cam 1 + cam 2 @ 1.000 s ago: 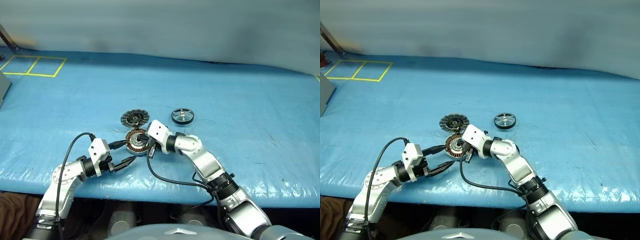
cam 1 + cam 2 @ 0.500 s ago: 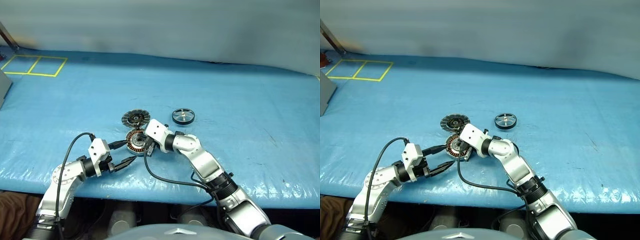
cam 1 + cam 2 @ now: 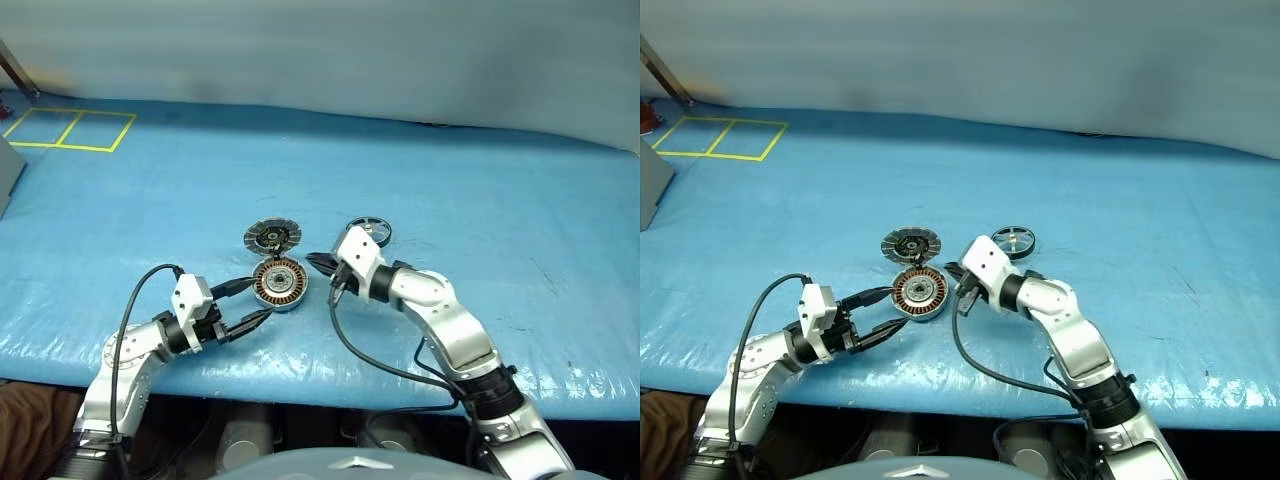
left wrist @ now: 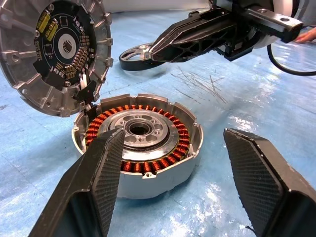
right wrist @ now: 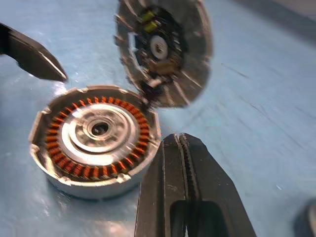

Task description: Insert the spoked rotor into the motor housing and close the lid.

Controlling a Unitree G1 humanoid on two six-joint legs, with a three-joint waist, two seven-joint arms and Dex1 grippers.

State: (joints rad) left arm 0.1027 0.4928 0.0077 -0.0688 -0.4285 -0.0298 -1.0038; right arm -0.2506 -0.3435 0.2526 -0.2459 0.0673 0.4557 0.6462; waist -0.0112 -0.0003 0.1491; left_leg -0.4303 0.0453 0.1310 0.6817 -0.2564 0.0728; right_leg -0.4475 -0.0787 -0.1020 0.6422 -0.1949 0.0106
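The motor housing (image 3: 278, 283), a silver cup with copper coils, sits uncovered on the blue table. The lid (image 3: 271, 236) stands tilted just behind it, touching its far rim, with its dark face showing (image 4: 54, 54). The spoked rotor (image 3: 367, 231) lies further right, partly hidden by my right wrist. My left gripper (image 3: 261, 298) is open, its fingertips flanking the housing's near-left side (image 4: 140, 136) without touching it. My right gripper (image 3: 312, 262) is shut and empty, hovering just right of the housing (image 5: 94, 133).
Yellow tape squares (image 3: 70, 132) mark the far left of the blue sheet, and a grey box (image 3: 5, 170) sits at the left edge. Black cables loop from both wrists. The table's front edge runs close below the arms.
My right gripper has pulled back from over the housing, to the right and slightly up, baring the coils. The left gripper has stayed in place.
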